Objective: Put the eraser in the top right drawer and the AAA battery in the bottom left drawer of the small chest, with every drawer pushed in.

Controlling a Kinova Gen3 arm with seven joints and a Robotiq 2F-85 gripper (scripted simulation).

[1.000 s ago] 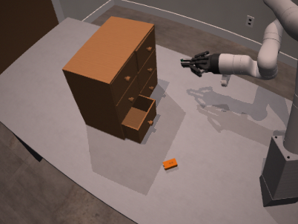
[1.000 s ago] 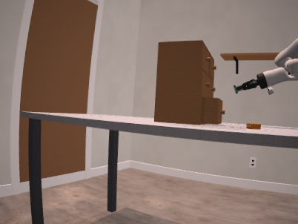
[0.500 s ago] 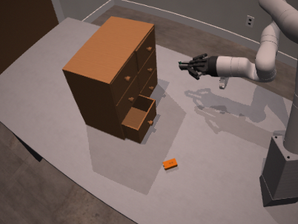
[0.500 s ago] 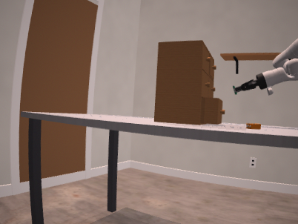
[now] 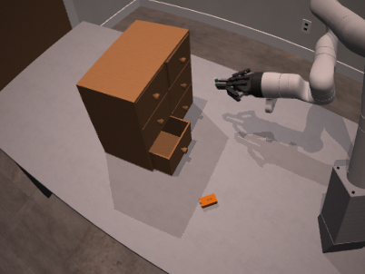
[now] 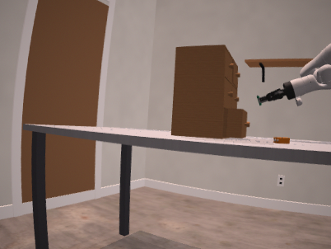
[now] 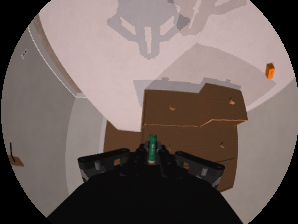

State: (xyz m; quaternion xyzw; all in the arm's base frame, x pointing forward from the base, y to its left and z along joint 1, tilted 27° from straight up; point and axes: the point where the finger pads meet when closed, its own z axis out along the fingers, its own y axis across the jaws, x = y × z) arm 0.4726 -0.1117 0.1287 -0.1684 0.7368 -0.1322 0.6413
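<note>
Small green cylinder, the AAA battery (image 5: 216,80) (image 6: 258,96) (image 7: 152,147), slim, lighter at one end, pinched in the black two-finger gripper (image 5: 219,83) (image 6: 261,99) (image 7: 152,147). Jaws nearly closed, just the battery's thickness apart. Battery is up in the air, out in front of the chest's fronts; in the top view it shows toward the bench's upper long edge. In the exterior view it's roughly upright, crosswise to the fingers.

Brown wooden six-drawer chest (image 5: 109,59) (image 6: 198,91) (image 7: 190,137) stands upright on the pale grey bench (image 5: 45,113) (image 6: 103,132) (image 7: 90,40), between its two long edges. Bottom-left drawer (image 5: 161,151) (image 6: 236,123) (image 7: 225,105) sticks out, level; other five look pushed in. Orange block (image 5: 208,200) (image 6: 282,140) (image 7: 270,71) lies on the bench, inward from the lower long edge in the top view, apart from the chest.

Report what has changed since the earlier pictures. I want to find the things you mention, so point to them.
The gripper (image 5: 219,83) (image 6: 263,99) (image 7: 152,147) moved slightly toward the brown wooden chest (image 5: 120,54) (image 6: 198,91) (image 7: 190,136), carrying the small green cylindrical battery (image 5: 216,80) (image 6: 258,99) (image 7: 153,144). Nothing was newly grasped or let go. The chest, its pulled-out bottom left drawer (image 5: 174,159) (image 6: 235,123) (image 7: 222,106) and the orange rectangular block (image 5: 209,200) (image 6: 282,140) (image 7: 270,71) stayed put.
</note>
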